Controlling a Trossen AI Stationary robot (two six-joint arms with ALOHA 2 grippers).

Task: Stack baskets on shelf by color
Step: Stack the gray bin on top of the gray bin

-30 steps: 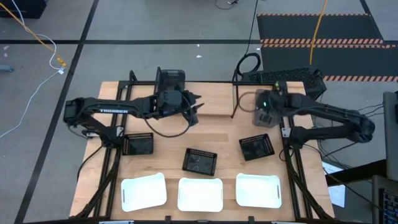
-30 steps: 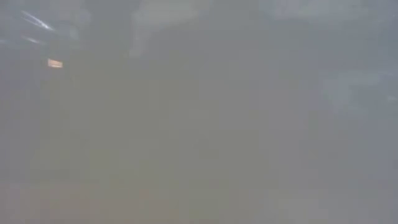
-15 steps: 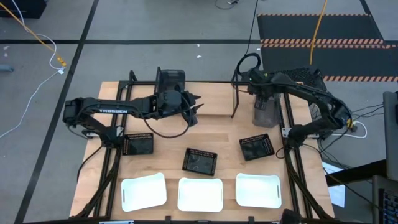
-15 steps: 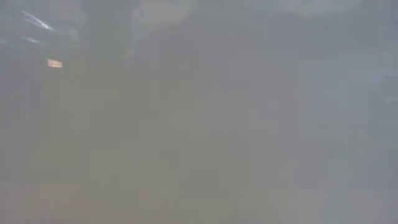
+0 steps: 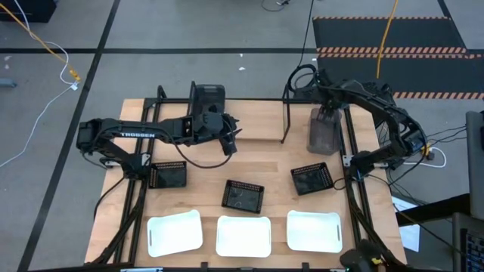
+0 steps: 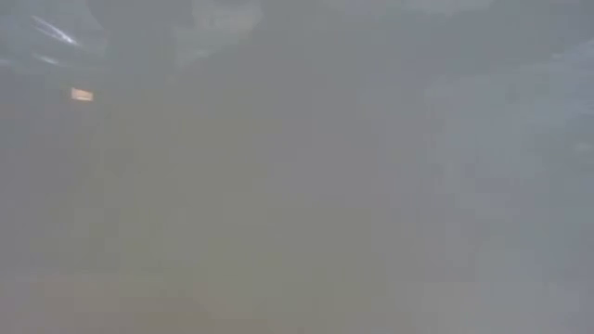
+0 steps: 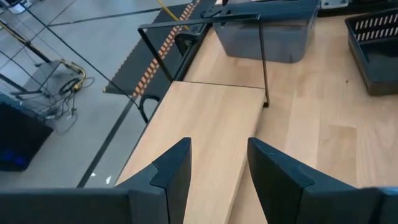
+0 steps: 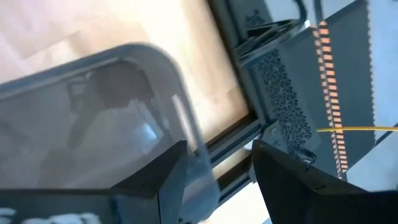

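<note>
A dark grey basket [image 5: 325, 134] stands on the table at the far right, beside the shelf's [image 5: 257, 125] right rods. My right gripper [image 5: 327, 113] is open over its far end. In the right wrist view one finger [image 8: 165, 171] is over the basket's inside and the other [image 8: 292, 183] outside its rim [image 8: 186, 134]. My left gripper [image 5: 231, 140] hovers open and holds nothing over the shelf's wooden board [image 7: 205, 124]. Another dark grey basket [image 5: 208, 97] sits at the shelf's far left. Black mesh baskets [image 5: 243, 196] and white baskets [image 5: 243, 236] rest on the table. My right gripper comes at the grey basket's far wall from above, slanting down, with a finger on either side of the rim [image 8: 186, 134]. I cannot tell whether either finger touches it. The basket stands upright on the table.
Three black mesh baskets [image 5: 168, 174] [image 5: 311, 179] lie in a row mid-table, and three white ones [image 5: 175, 233] [image 5: 314, 230] along the near edge. The shelf's thin black rods [image 7: 261, 62] stand between the two grippers. The low view is fogged and shows nothing.
My right arm has swung toward the table's far edge. Its gripper has gone from over the grey basket's middle to its far end. The basket has stayed where it was.
</note>
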